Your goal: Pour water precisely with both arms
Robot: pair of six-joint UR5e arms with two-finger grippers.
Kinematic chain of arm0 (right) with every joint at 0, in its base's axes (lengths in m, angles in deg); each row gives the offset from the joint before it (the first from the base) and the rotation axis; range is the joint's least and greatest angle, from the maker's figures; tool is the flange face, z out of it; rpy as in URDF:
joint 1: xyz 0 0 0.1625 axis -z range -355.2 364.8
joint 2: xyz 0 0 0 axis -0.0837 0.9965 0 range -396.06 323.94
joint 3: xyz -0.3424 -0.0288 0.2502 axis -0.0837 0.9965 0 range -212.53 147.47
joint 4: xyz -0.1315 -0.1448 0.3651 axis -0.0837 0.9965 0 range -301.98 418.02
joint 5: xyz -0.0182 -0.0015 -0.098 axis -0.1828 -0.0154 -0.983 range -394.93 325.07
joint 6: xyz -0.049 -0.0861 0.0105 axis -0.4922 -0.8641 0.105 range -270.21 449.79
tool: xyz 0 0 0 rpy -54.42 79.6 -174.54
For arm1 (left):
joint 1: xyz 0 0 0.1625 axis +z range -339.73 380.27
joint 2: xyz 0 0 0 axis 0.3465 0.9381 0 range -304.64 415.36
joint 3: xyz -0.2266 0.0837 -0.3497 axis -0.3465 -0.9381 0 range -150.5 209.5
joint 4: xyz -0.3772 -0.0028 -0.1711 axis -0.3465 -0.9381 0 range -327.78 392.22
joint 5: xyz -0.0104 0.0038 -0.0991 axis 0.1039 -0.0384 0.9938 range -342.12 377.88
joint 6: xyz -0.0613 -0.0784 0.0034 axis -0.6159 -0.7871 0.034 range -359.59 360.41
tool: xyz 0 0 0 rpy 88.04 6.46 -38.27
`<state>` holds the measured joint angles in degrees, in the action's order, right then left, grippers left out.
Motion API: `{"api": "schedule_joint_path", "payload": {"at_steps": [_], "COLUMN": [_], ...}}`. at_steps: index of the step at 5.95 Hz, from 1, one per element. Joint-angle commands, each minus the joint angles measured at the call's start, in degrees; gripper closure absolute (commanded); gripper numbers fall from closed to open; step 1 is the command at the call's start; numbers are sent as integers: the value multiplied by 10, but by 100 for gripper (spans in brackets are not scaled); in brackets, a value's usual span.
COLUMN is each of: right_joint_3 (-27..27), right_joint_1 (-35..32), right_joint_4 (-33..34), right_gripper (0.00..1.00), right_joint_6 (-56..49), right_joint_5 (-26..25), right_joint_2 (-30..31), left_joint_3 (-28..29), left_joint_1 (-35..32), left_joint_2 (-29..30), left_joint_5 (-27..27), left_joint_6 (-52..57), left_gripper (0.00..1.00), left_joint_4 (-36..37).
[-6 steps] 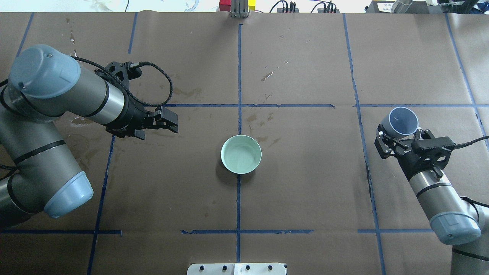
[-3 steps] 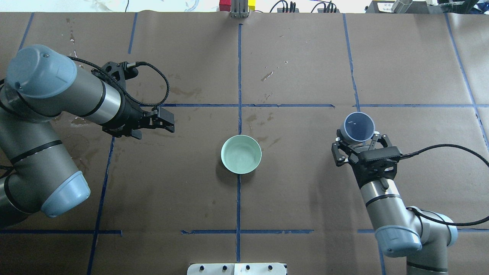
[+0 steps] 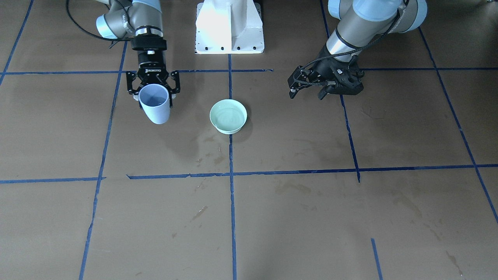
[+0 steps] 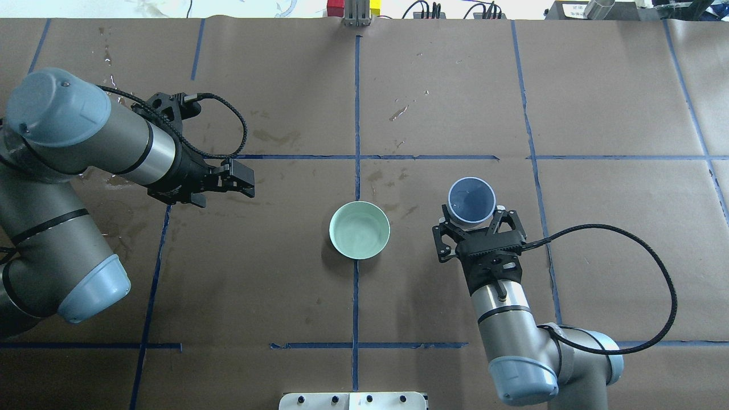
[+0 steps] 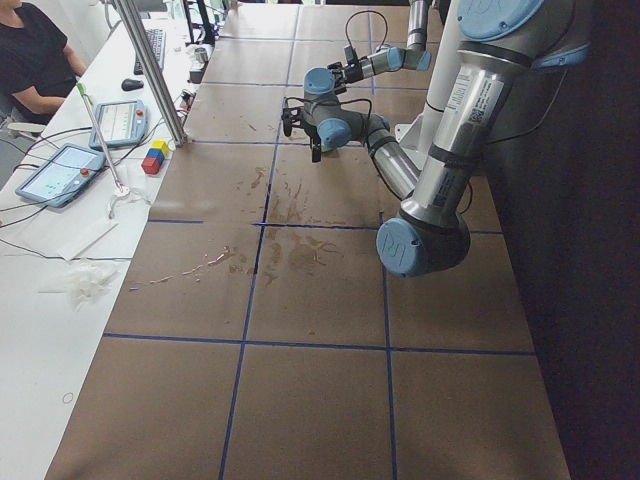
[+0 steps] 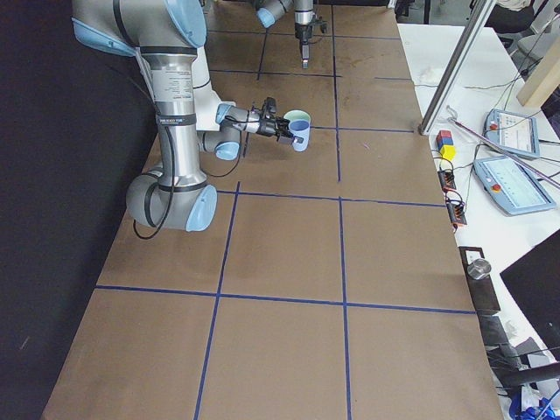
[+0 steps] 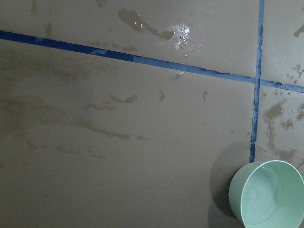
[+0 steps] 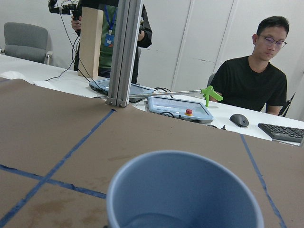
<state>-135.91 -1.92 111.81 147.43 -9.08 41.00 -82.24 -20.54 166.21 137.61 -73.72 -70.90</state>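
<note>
The black two-finger right gripper squeezes a light-blue plastic cup from both sides. The cup is up off the table with its mouth up and a little water inside. It is near the round pale-green bowl, on the robot's right of it, not touching. The bowl sits on the brown paper table, on a blue tape line. The black left gripper hangs well apart from the bowl. Its fingers are wide open.

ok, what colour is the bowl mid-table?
Pale mint green. The bowl shows best in the overhead exterior view.
</note>
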Motion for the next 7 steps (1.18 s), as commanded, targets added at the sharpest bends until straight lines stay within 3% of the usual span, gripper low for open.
{"api": "schedule_joint_path", "payload": {"at_steps": [1, 2, 3, 4, 7], "right_joint_3": [-1, 2, 3, 2, 8], "right_joint_1": [7, 10, 11, 13, 19], "right_joint_4": [83, 161, 194, 267, 331], "right_gripper": [100, 100, 100, 100, 100], "right_joint_6": [-1, -1, -1, -1, -114], "right_joint_5": [0, 0, 1, 2, 1], "right_joint_2": [-40, -81, -86, -104, -125], "left_joint_3": [-1, 1, 2, -1, -1], "left_joint_1": [-1, -1, -1, -2, -4], "left_joint_2": [-3, -5, -11, -19, -21], "left_joint_5": [-1, -1, -2, -2, -2], "left_joint_6": [0, 0, 5, 20, 21], "left_gripper": [1, 1, 1, 1, 1], "left_joint_4": [-1, -1, -2, -1, -2]}}
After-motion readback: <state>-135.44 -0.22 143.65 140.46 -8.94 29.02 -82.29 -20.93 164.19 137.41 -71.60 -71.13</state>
